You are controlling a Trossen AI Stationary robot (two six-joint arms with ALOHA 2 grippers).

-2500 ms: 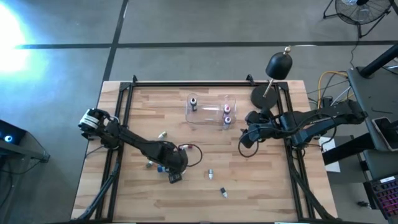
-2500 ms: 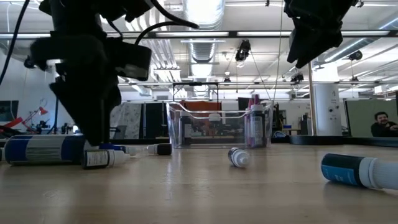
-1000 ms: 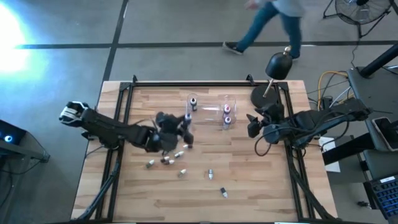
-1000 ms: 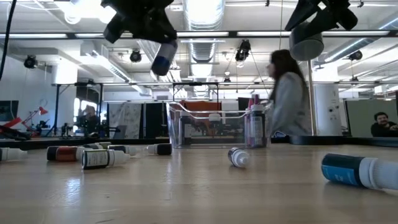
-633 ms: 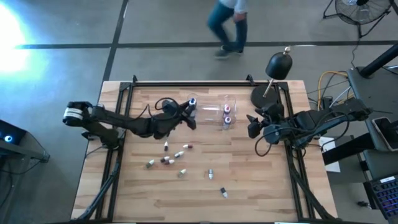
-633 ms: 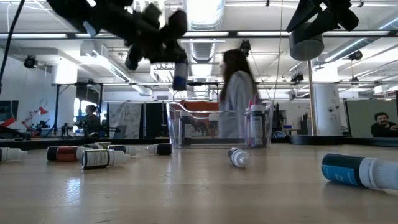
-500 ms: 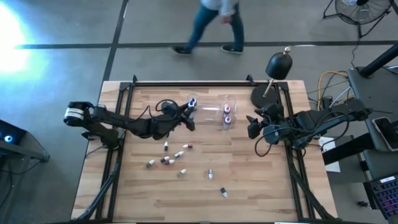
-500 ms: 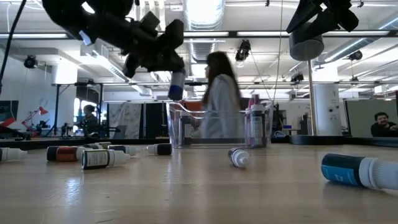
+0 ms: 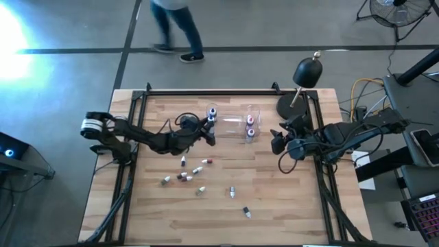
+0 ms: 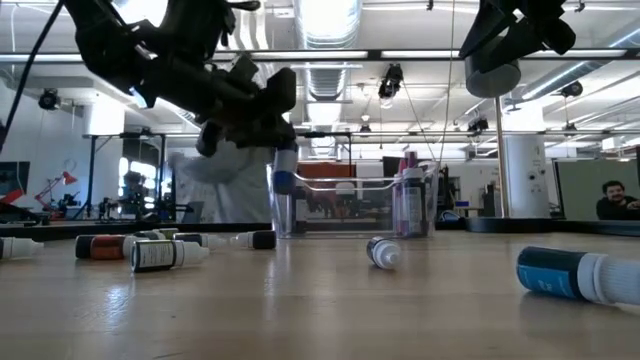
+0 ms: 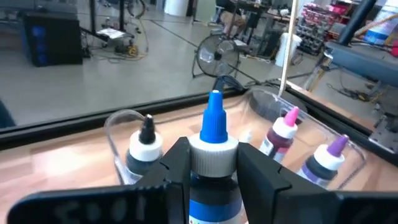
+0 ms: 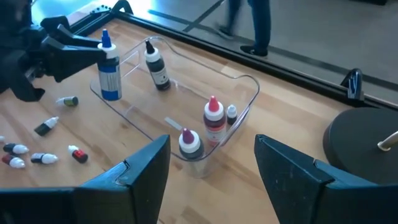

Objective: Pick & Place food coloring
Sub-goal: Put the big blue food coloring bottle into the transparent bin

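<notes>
Blue-capped dropper bottle (image 11: 213, 163) gripped upright, clear plastic tub (image 12: 239, 112)

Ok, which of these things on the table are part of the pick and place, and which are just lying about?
Job:
- blue-capped bottle held by the left gripper at the tub's end
- clear tub with bottles standing in it
- loose bottles on the table
- right gripper, waiting beside the tub

Lying about:
- black lamp
- person walking past
</notes>
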